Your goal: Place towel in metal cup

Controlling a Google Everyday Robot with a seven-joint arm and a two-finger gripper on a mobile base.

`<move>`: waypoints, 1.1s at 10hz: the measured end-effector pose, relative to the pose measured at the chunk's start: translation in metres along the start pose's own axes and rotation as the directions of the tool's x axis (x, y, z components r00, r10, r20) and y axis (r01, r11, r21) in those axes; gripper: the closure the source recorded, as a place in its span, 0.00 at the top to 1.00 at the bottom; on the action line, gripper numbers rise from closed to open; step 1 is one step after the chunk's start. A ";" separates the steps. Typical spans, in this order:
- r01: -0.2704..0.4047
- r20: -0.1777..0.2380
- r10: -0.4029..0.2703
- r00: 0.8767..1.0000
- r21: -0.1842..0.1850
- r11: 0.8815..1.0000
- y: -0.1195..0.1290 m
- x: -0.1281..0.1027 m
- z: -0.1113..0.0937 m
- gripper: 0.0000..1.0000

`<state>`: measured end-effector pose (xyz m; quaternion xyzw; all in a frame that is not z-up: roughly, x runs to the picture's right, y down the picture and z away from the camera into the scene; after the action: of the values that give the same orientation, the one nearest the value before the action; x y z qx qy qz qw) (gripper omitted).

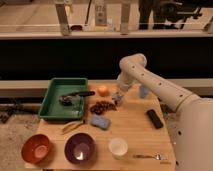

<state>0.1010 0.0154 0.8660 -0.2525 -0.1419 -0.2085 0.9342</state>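
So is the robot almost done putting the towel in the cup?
Not yet, it looks like an early step. Done: nothing that shows. In hand: the gripper is low over the table, beside the orange and the dark red bunch. I cannot tell whether it holds anything. Left: I cannot make out a metal cup or a towel, so grabbing and dropping it in remain.

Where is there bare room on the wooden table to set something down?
Bare wood lies between the blue sponge, the white cup and the black remote. It is crowded around the gripper, low beside the orange fruit and dark grapes near the green tray.
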 end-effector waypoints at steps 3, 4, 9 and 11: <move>0.010 -0.001 -0.010 1.000 0.000 1.000 -0.002 0.000 0.000 0.01; 0.012 -0.001 -0.012 1.000 0.000 1.000 -0.002 0.000 0.000 0.01; 0.024 -0.001 -0.024 1.000 0.002 1.000 -0.004 0.001 0.000 0.07; 0.027 -0.001 -0.027 1.000 0.005 1.000 -0.004 0.002 0.000 0.07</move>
<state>0.1011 0.0115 0.8682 -0.2481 -0.1453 -0.2210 0.9319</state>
